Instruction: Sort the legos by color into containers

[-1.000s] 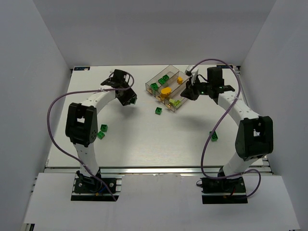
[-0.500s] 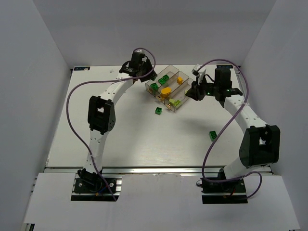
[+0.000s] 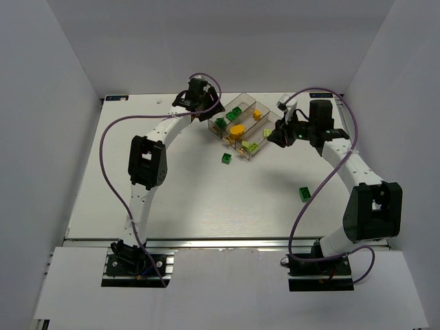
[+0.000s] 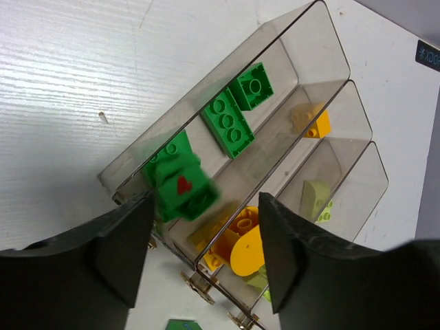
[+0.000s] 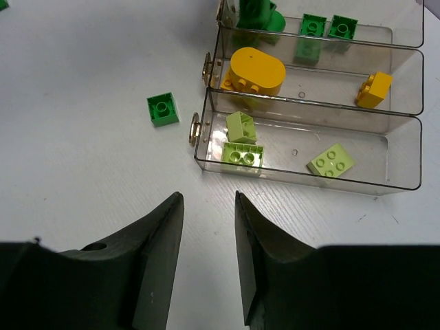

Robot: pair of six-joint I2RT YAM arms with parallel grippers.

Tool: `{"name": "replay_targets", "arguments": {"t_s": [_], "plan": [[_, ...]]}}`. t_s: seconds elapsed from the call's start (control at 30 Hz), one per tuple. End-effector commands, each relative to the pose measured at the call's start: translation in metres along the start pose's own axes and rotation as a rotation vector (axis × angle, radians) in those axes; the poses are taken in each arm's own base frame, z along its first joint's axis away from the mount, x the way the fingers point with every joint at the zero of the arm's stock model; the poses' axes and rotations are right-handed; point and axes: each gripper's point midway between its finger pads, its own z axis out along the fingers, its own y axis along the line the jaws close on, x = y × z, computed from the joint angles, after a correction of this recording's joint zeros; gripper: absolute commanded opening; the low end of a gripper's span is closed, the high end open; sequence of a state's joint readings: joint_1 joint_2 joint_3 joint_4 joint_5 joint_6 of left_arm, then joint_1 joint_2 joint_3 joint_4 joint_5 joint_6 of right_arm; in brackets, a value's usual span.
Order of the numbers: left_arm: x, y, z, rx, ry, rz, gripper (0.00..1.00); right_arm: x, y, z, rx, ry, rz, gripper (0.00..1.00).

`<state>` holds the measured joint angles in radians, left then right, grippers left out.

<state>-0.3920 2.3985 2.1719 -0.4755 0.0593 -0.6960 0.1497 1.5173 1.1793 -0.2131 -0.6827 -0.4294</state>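
While both arms reach over the far half of the table (image 3: 172,199), I find almost nothing to read. A dark tag (image 4: 429,55) with teal characters at the far edge is too small to make out. The only other marking is a red shape on a green brick (image 4: 180,185).

That brick is blurred in the left wrist view. It is at the near end of the green bin (image 4: 306,55), just past the fingertips of my left gripper (image 4: 206,206), whose jaws stand wide with nothing between them. Two more green bricks (image 4: 237,110) lie further along that bin.

The tray (image 3: 245,101) is clear, smoke-tinted plastic: three long narrow bins joined side by side. It lies slantwise near the table's far edge, right of centre, with small metal tabs (image 5: 195,128) on one end. From the right wrist I see the middle bin (image 5: 405,103) holding a rounded yellow piece (image 5: 258,71) and a small orange-yellow brick (image 5: 373,89). The outer bin (image 5: 402,180) holds three pale yellow-green bricks (image 5: 243,155).

My right gripper (image 5: 207,199) hangs above bare table beside that outer bin, jaws narrowly apart and holding nothing.

A loose green brick (image 5: 162,110) sits on the table just beside the tray's tabbed end. A second loose brick (image 3: 304,194) lies well apart, toward the right edge.
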Motion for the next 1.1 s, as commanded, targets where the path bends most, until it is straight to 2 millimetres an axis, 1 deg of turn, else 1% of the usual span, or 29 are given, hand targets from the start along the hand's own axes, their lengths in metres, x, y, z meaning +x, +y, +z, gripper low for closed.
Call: {"name": "replay_targets", "arguments": {"t_s": [0.0, 0.07, 0.13, 0.2, 0.23, 0.27, 0.3, 0.33, 0.37, 0.4, 0.43, 0.47, 0.5, 0.53, 0.57, 0.6, 0.63, 0.67, 0.7, 0.73, 0.77, 0.8, 0.83, 0.87, 0.97, 1.0, 1.07], "plan": [[-0.026, -0.022, -0.017, 0.045, -0.071, 0.002, 0.73, -0.008, 0.0, -0.008, 0.015, -0.021, -0.026, 0.42], [-0.028, -0.024, -0.02, 0.048, -0.077, -0.001, 0.74, -0.008, 0.0, -0.008, 0.016, -0.021, -0.026, 0.43], [-0.03, -0.027, -0.021, 0.055, -0.083, -0.002, 0.74, -0.008, 0.001, -0.01, 0.017, -0.022, -0.03, 0.47], [-0.039, -0.033, -0.029, 0.065, -0.107, -0.002, 0.74, -0.007, 0.001, -0.011, 0.024, -0.016, -0.037, 0.52], [-0.044, -0.036, -0.034, 0.07, -0.122, 0.001, 0.74, -0.01, 0.0, -0.013, 0.034, -0.019, -0.054, 0.64], [-0.05, -0.038, -0.039, 0.069, -0.141, 0.007, 0.74, -0.007, -0.001, -0.014, 0.049, -0.015, -0.06, 0.76], [-0.061, -0.046, -0.054, 0.083, -0.169, 0.017, 0.74, -0.005, -0.009, -0.017, 0.102, -0.006, -0.071, 0.89], [-0.068, -0.046, -0.062, 0.069, -0.194, 0.048, 0.74, -0.008, -0.011, -0.022, 0.139, -0.019, -0.073, 0.89], [-0.074, -0.044, -0.071, 0.05, -0.22, 0.059, 0.74, -0.014, -0.02, -0.024, 0.19, -0.053, -0.095, 0.89], [-0.07, -0.027, -0.073, -0.01, -0.229, 0.07, 0.74, 0.0, -0.027, -0.026, 0.246, -0.028, -0.076, 0.89], [-0.09, -0.035, -0.105, 0.0, -0.3, 0.095, 0.76, 0.005, -0.029, -0.028, 0.268, -0.018, -0.068, 0.9], [-0.096, -0.027, -0.118, -0.019, -0.33, 0.099, 0.78, 0.011, -0.029, -0.028, 0.268, 0.0, -0.078, 0.89], [-0.1, -0.018, -0.131, -0.047, -0.367, 0.096, 0.8, 0.024, -0.023, -0.029, 0.235, 0.061, -0.046, 0.89], [-0.099, -0.008, -0.158, -0.046, -0.407, 0.087, 0.86, 0.04, -0.021, -0.024, 0.207, 0.118, -0.002, 0.76], [-0.105, 0.007, -0.172, -0.061, -0.441, 0.067, 0.89, 0.05, -0.017, -0.024, 0.182, 0.164, 0.038, 0.66], [-0.111, 0.014, -0.187, -0.058, -0.491, 0.044, 0.93, 0.066, -0.007, -0.03, 0.151, 0.249, 0.108, 0.47], [-0.105, 0.038, -0.21, -0.083, -0.511, -0.006, 0.98, 0.08, -0.002, -0.03, 0.138, 0.303, 0.149, 0.41], [-0.103, 0.048, -0.221, -0.091, -0.526, -0.03, 0.98, 0.09, 0.003, -0.033, 0.133, 0.348, 0.184, 0.38], [-0.101, 0.057, -0.231, -0.096, -0.533, -0.048, 0.98, 0.107, 0.01, -0.042, 0.136, 0.425, 0.223, 0.38], [-0.095, 0.063, -0.238, -0.089, -0.523, -0.051, 0.98, 0.117, 0.016, -0.048, 0.136, 0.465, 0.24, 0.41], [-0.089, 0.076, -0.251, -0.104, -0.521, -0.061, 0.98, 0.126, 0.02, -0.053, 0.144, 0.502, 0.251, 0.44], [-0.084, 0.082, -0.254, -0.115, -0.507, -0.063, 0.98, 0.136, 0.019, -0.06, 0.178, 0.552, 0.266, 0.47], [-0.073, 0.088, -0.255, -0.125, -0.47, -0.051, 0.98, 0.148, 0.026, -0.067, 0.177, 0.606, 0.294, 0.56], [-0.067, 0.093, -0.26, -0.133, -0.457, -0.046, 0.98, 0.157, 0.03, -0.072, 0.186, 0.645, 0.313, 0.59], [-0.047, 0.102, -0.263, -0.149, -0.401, -0.032, 0.98, 0.178, 0.033, -0.084, 0.247, 0.739, 0.378, 0.6], [-0.038, 0.107, -0.265, -0.156, -0.389, -0.031, 0.98, 0.184, 0.028, -0.089, 0.299, 0.77, 0.382, 0.6], [-0.027, 0.114, -0.267, -0.173, -0.373, -0.036, 0.98, 0.194, 0.024, -0.091, 0.349, 0.805, 0.421, 0.6]]}}
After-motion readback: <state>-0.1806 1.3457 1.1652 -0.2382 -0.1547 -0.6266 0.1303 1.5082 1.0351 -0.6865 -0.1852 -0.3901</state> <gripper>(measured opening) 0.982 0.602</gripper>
